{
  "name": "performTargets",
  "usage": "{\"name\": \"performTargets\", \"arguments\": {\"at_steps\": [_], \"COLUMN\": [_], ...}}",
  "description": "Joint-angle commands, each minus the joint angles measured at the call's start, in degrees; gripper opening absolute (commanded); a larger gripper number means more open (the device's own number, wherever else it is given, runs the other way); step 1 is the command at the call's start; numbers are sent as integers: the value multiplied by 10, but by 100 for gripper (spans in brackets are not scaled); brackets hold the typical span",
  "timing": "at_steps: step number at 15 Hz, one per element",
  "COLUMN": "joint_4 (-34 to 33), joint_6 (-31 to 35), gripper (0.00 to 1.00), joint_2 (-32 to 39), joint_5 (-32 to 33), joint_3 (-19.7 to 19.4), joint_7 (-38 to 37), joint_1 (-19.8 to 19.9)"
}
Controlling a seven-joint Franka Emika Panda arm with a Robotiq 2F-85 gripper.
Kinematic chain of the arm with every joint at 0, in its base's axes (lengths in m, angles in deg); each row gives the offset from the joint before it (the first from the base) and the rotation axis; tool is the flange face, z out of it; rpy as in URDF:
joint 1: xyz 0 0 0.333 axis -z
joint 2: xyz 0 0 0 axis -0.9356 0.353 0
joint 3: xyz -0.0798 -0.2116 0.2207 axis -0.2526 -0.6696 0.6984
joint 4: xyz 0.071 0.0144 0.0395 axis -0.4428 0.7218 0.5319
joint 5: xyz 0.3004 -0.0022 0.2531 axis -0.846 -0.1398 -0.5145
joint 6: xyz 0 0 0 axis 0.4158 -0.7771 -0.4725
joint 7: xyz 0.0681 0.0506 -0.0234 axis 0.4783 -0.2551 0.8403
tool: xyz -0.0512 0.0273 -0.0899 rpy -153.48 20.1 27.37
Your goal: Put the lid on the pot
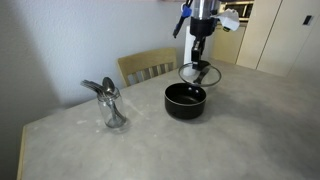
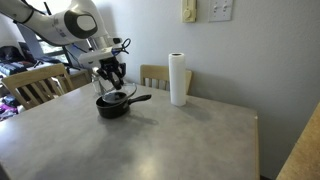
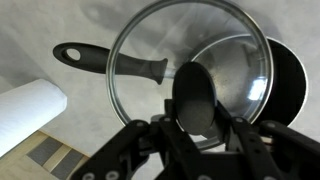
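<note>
A black pot (image 1: 185, 101) with a long black handle (image 3: 110, 62) sits on the grey table in both exterior views (image 2: 112, 105). My gripper (image 1: 200, 50) is shut on the black knob (image 3: 195, 98) of a round glass lid (image 1: 199, 73) and holds it tilted just above the pot, shifted towards the far rim. In the wrist view the lid (image 3: 150, 40) covers part of the pot (image 3: 288, 80) and its handle. The gripper also shows in an exterior view (image 2: 112, 72) and the wrist view (image 3: 197, 120).
A white paper towel roll (image 2: 178, 78) stands behind the pot and shows in the wrist view (image 3: 28, 112). A glass holding metal utensils (image 1: 110, 103) stands near the table's edge. Wooden chairs (image 1: 148, 66) (image 2: 35, 85) line the table.
</note>
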Motion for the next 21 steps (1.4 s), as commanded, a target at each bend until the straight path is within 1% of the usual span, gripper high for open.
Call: {"name": "performTargets", "arguments": {"at_steps": [1, 7, 8, 16, 21], "joint_4": [-1, -1, -1, -33, -67], "joint_6": [-2, -2, -2, 1, 2], "gripper": [39, 39, 14, 14, 14], "joint_2": [0, 0, 0, 25, 55], "joint_5": [4, 4, 4, -1, -4], "joint_3": [8, 8, 8, 22, 36], "joint_7": [-3, -3, -3, 11, 10], "joint_1": [7, 7, 7, 5, -2]}}
